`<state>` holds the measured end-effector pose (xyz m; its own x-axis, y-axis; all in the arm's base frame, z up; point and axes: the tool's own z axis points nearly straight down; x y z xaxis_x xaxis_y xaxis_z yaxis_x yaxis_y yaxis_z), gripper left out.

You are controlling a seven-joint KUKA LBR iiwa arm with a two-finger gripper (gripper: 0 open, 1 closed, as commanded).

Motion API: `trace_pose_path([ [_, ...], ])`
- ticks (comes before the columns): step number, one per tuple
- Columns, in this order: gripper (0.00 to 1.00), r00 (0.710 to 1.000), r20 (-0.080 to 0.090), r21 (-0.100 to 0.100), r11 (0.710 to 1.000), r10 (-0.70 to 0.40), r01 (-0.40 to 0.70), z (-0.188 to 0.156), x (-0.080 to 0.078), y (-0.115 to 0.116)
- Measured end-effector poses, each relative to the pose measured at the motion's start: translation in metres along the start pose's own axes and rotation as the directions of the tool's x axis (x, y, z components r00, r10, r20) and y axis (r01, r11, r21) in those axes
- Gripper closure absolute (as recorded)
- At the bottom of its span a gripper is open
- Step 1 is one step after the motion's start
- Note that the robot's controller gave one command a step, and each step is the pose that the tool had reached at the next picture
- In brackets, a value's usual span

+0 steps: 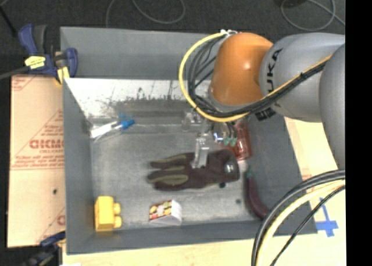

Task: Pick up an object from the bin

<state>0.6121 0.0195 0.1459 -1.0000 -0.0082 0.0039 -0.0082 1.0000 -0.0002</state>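
The end effector (202, 150) hung just above the dark glove (186, 178), which lay flat in the middle of the bin (78, 160). I could not tell how far open it was, and it held nothing visible. The limp fabric might bunch or slip free in a grasp. The end effector might also snag the reddish thing (243, 144) just right of the glove.

Illumination is even and moderately bright, apparently from overhead. The grey metal bin (78, 143) shows a pale band of glare along its far inner wall. The orange domed wrist cover (241, 67) carries a soft highlight on top. Shadow lies beneath the arm across the dark brown fabric glove (174, 175), swallowing its surface detail.
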Motion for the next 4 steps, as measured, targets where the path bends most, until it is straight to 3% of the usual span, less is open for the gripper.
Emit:
trace_pose_path([
  [1,0.0,1.0,0.008,0.0,1.0,0.0,0.0,-0.005,-0.002,0.0],
  [2,1.0,1.0,0.003,0.0,1.0,0.002,-0.002,0.074,0.009,-0.001],
  [3,1.0,1.0,0.003,-0.001,1.0,0.002,-0.002,0.074,0.009,-0.001],
  [4,1.0,0.925,0.006,0.003,0.925,-0.38,0.38,-0.055,0.011,-0.024],
])
